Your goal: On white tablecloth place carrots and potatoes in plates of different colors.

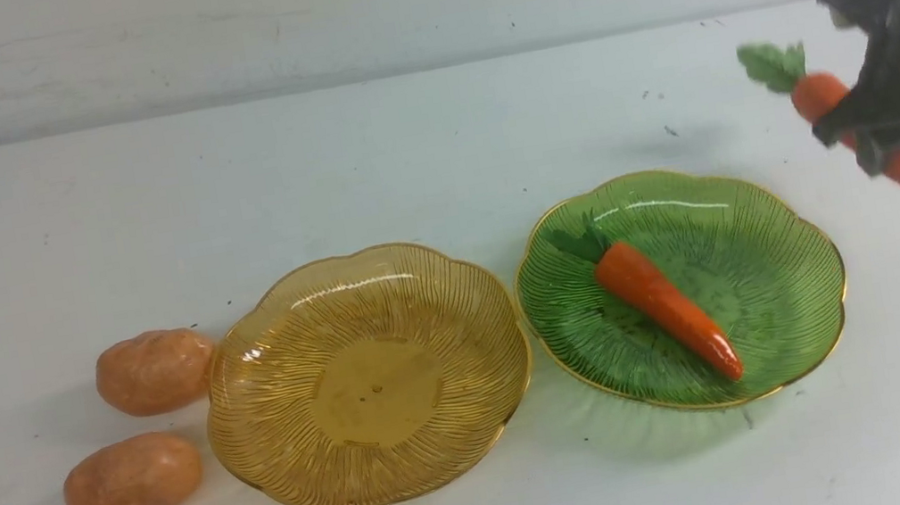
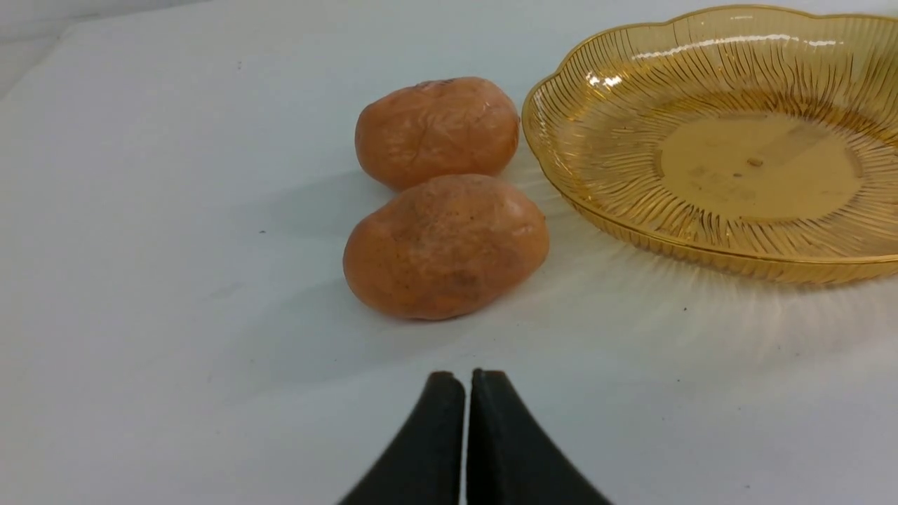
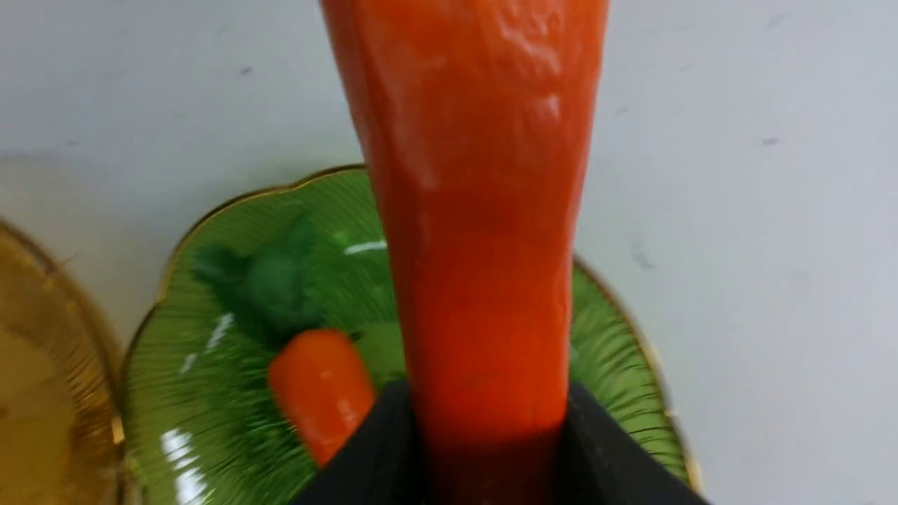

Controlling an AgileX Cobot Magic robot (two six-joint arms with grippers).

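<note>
- 1 of 4 pieces is home: a carrot (image 1: 667,310) lies slantwise in the green plate (image 1: 760,239), leaves toward 10 o'clock, tip toward 4 o'clock.
- 2nd carrot (image 1: 816,95) is in the air at 2 o'clock of the green plate, outside its rim and clear of the white tablecloth (image 1: 397,143). Its leaves are up toward 10 o'clock, its tip down toward 4 o'clock.
- Right gripper (image 1: 880,146) is clamped across that carrot's lower half. In the right wrist view both black fingers press its sides, with the green plate below.
- Left gripper (image 2: 466,382) is closed tight, fingers touching, nothing between them. It hangs well above bare cloth, near the potatoes but apart from them.
- 2 potatoes wait on the cloth at 9 o'clock of the amber plate (image 1: 254,383). The far potato (image 1: 155,371) is just beside the rim; cannot tell if it touches. The near potato (image 1: 132,480) is a little off it.
- Amber plate holds nothing; it sits at 9 o'clock of the green plate, rims close.
- Judgement: roughly a quarter done. Left to do: carry the 2nd carrot over and set it in the green plate, then put both potatoes in the amber one.
</note>
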